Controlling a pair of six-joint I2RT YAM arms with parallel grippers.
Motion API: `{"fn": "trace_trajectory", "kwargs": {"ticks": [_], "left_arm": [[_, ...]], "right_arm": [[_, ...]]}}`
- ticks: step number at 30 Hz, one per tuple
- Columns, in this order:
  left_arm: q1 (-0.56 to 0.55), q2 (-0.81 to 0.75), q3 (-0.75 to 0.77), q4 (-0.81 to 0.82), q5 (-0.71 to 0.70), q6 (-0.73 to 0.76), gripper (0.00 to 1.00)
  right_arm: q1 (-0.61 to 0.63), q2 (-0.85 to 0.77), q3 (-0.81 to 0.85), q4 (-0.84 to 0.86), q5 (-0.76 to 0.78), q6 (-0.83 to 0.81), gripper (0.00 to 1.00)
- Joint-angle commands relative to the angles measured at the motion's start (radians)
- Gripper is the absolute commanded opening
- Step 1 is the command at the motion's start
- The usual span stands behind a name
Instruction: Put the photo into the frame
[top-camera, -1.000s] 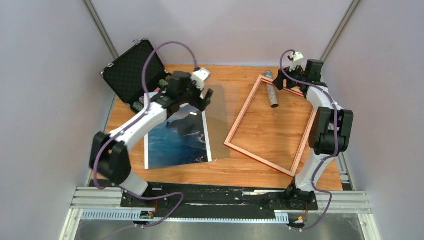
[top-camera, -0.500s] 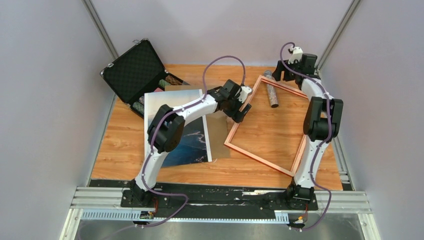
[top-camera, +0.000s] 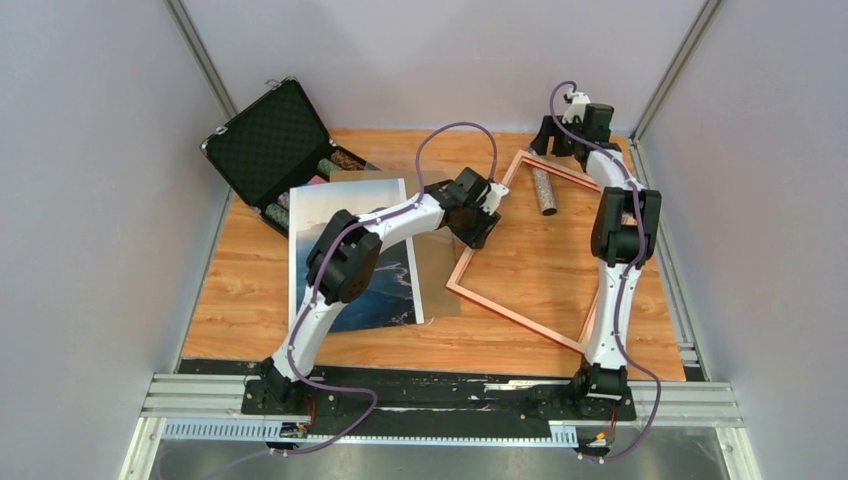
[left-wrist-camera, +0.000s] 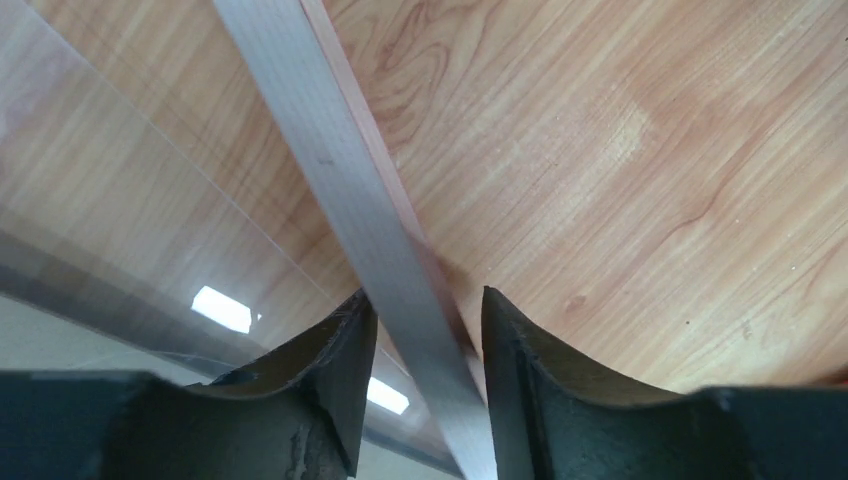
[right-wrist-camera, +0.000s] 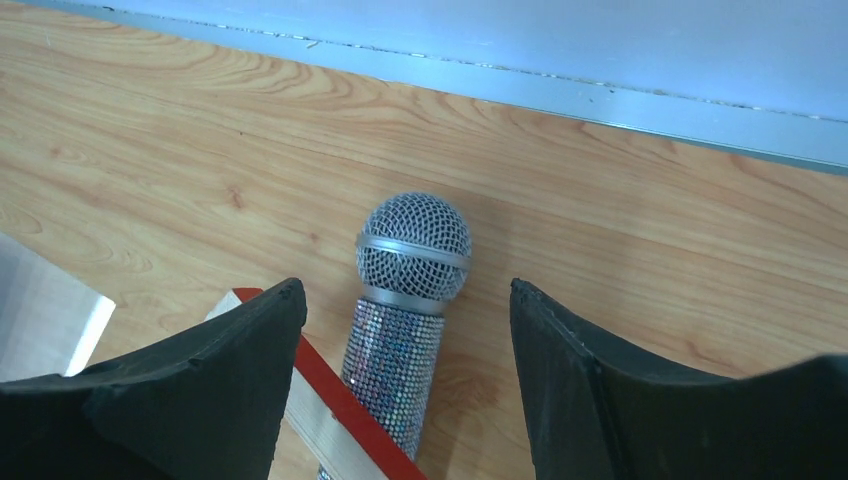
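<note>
Photo (top-camera: 390, 285) sits face-up left of the frame (top-camera: 515, 319), not in it — left gripper (left-wrist-camera: 428, 330) has jumped to the frame's left rail, jaws narrow around it, clamp unclear, likely shifting frame first; right gripper (right-wrist-camera: 405, 292) gapes empty over microphone (right-wrist-camera: 412, 240).

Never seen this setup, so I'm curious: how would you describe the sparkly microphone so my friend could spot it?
On the wooden table, go to the far right, to the far corner of the copper-coloured frame. The microphone lies there, below the right claw. Only it has a silver mesh head and a glittering handle.
</note>
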Motion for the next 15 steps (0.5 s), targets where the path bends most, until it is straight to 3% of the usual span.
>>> {"fn": "trace_trajectory", "kwargs": {"ticks": [1,9,15], "left_arm": [[-0.015,0.008,0.0,-0.014,0.036,-0.023,0.46],[-0.023,-0.02,-0.016,-0.035,0.052,-0.005,0.11],[-0.025,-0.039,-0.019,-0.049,0.03,-0.019,0.03]], "right_arm": [[0.028,0.049,0.095,-0.039,0.017,0.021,0.73],[0.057,0.078,0.098,-0.081,0.102,-0.06,0.76],[0.057,0.08,0.097,-0.106,0.15,-0.091,0.76]]}}
